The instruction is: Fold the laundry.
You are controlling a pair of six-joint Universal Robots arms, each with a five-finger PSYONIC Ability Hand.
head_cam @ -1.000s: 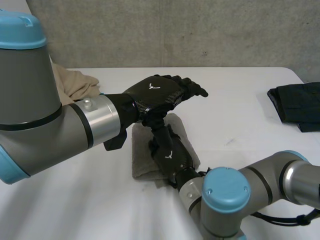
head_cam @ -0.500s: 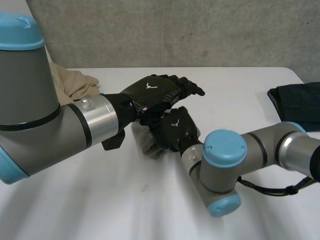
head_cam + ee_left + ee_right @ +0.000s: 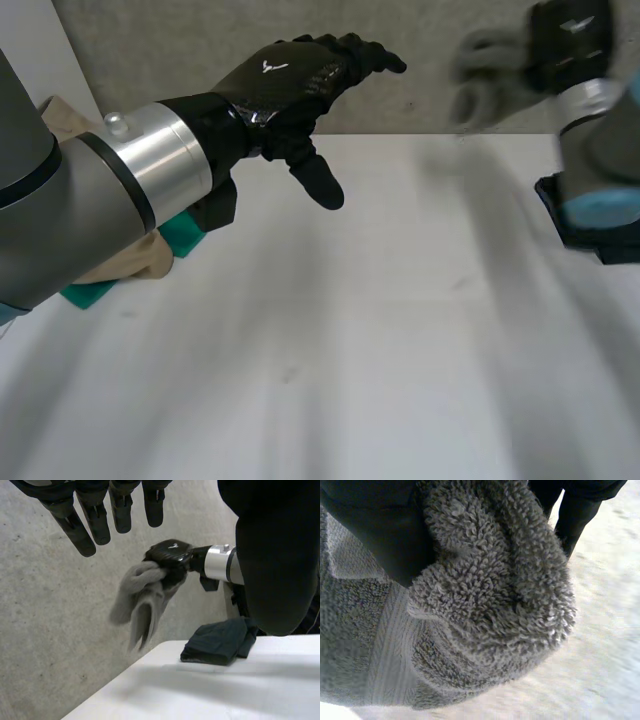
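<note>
Head view: the left hand (image 3: 292, 82) hovers at upper centre, fingers spread, holding nothing. At upper right, the right hand (image 3: 570, 38) clutches the bunched grey towel (image 3: 485, 70) aloft, above a dark folded garment (image 3: 588, 215) on the white table (image 3: 350, 350).

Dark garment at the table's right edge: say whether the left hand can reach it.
Probably not readily: the left hand hovers open far across the table, and the right arm, carrying a grey towel, stands above the garment.
</note>
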